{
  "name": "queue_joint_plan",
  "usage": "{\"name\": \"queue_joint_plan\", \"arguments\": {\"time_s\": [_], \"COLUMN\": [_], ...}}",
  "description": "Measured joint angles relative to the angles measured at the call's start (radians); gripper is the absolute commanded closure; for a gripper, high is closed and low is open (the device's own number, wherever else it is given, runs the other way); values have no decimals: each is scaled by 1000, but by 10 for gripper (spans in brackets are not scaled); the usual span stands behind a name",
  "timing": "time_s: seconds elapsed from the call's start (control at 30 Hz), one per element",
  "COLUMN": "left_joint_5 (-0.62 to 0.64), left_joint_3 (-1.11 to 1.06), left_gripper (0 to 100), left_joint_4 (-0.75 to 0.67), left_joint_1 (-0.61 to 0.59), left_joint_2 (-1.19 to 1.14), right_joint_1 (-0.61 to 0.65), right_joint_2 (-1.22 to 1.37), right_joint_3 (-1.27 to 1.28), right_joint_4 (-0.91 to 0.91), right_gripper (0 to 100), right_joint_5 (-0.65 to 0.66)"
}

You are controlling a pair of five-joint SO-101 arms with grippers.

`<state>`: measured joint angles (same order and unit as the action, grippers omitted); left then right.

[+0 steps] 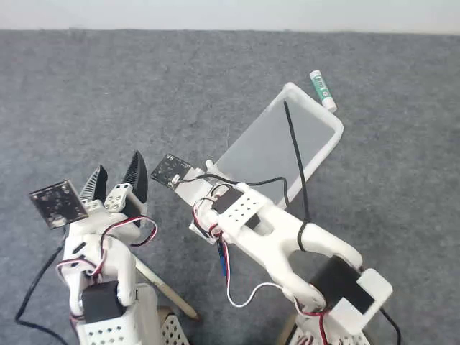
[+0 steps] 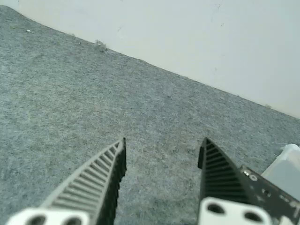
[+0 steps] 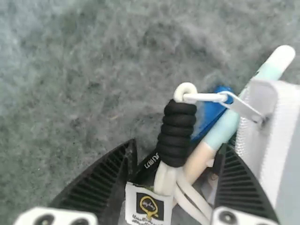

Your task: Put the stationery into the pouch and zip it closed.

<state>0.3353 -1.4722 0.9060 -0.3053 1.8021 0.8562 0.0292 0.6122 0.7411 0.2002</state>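
The pouch (image 1: 266, 147) is frosted white, the glue stick (image 1: 323, 90) green-and-white, the table (image 1: 108, 93) grey.

I log a table (image 1: 86, 93) covered edge to edge in grey felt-like fabric, with a few pale specks of lint (image 2: 99, 44) near its far side. A plain pale wall (image 1: 215, 13) meets that far edge.

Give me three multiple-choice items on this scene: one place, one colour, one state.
1. Where is the green-and-white tube? A inside the pouch; B on the mat by the pouch's far corner; C atop the pouch.
2. What colour is the zip pull's beaded grip? A red; B black; C yellow.
3. How is the left pincer? A open, holding nothing; B shut on a pen; C shut on the pouch.
B, it lies outside the pouch; B, it looks black; A, its jaws stand apart over bare mat.
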Motion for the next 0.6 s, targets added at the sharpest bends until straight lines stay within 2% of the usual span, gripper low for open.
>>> {"name": "queue_joint_plan", "arguments": {"time_s": [0.33,0.6], "left_joint_5": [0,0], "left_joint_3": [0,0], "left_gripper": [758,758], "left_joint_4": [0,0], "left_joint_1": [0,0], "left_joint_2": [0,0], "right_joint_1": [-2,-17], "right_joint_2": [3,-20], "right_joint_3": [-15,-17], "right_joint_4": [-34,-8], "right_gripper": [954,992], "right_joint_5": [-2,-2]}}
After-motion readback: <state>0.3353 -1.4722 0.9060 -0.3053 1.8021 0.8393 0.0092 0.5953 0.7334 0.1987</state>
